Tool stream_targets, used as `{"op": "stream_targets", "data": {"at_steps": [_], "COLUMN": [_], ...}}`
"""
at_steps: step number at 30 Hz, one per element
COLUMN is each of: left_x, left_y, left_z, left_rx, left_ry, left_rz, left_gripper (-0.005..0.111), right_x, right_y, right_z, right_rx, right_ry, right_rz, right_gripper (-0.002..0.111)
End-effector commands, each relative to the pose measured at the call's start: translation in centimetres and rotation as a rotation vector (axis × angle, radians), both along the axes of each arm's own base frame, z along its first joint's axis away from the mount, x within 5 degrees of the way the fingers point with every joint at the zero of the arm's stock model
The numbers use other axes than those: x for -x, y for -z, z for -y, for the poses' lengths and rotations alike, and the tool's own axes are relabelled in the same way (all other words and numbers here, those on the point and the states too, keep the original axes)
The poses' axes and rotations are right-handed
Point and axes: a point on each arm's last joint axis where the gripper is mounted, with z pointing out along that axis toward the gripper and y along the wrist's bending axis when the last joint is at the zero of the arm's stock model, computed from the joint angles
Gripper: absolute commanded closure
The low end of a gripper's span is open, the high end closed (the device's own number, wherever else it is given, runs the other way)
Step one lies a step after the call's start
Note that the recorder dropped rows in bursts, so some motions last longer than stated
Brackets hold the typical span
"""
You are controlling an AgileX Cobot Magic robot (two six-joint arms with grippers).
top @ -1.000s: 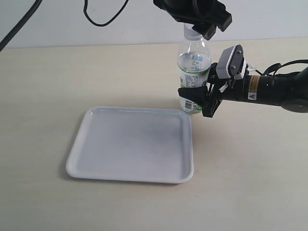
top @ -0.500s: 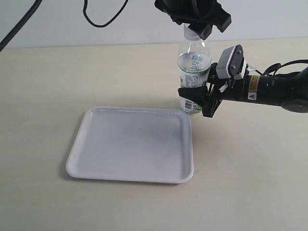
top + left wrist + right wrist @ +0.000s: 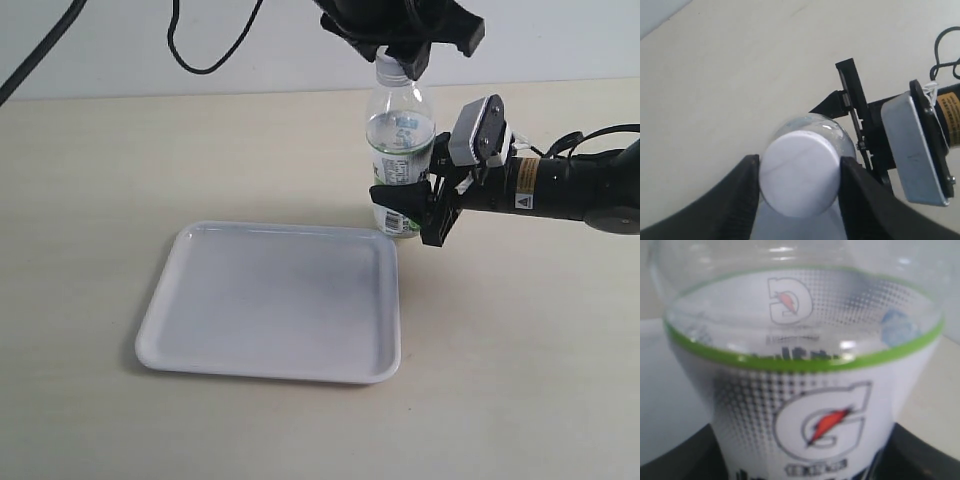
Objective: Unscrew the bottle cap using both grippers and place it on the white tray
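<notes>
Left gripper (image 3: 799, 184) jaws pinch the bottle cap (image 3: 799, 175) from both sides; right gripper (image 3: 406, 206), reaching from three o'clock, apparently clamps the bottle (image 3: 400, 128).

bottle (image 3: 400, 135) upright beside white tray (image 3: 275, 300) corner; bottle cap (image 3: 799, 172) white, seemingly seated on top

Big outlined G with orange-red bolt (image 3: 826, 427) printed on white label (image 3: 740, 405) of bottle (image 3: 900, 295). Smaller G (image 3: 788, 301) seen through clear wall. Lettering underneath too blurred. Tiny warning triangle (image 3: 521, 200) stuck on right arm (image 3: 575, 185), right of frame; yellow band (image 3: 527, 175) beside it unreadable.
</notes>
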Motion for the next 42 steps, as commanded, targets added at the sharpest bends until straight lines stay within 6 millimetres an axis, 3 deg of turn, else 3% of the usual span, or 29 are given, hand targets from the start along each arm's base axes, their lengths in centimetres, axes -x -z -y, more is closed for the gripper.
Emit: {"op": "stream_targets", "data": {"at_steps": [1,6,18,26,33,42], "left_x": [0.4,0.5,0.6,0.0,-0.3,0.6], "left_y": [-0.3,-0.2,-0.4,-0.7,-2.6,-5.7], "left_z": [-0.1,-0.1,0.3,0.0,-1.5,-3.7], "left_rx": [0.085,0.208,0.419,0.456,0.461,0.285], "left_ry": [-0.214,-0.475,-0.784,-0.774,-0.729,-0.441], "left_rz": [-0.103,-0.217,-0.380,-0.376,-0.324,-0.131], "left_gripper": [0.107,0.107,0.107,0.107,0.107,0.107], "right_x": [-0.1,-0.1,-0.1,-0.1,-0.2,-0.4], "right_y": [-1.0,-1.0,-1.0,-1.0,-1.1,-1.2], "right_z": [-0.2,-0.2,-0.2,-0.2,-0.1,0.0], "right_rx": [-0.049,-0.050,-0.050,-0.049,-0.058,-0.070], "right_ry": [-0.006,-0.005,-0.005,-0.006,0.013,0.042], "right_rz": [0.041,0.039,0.039,0.041,0.040,0.041], "right_gripper": [0.108,0.108,0.108,0.108,0.108,0.108]}}
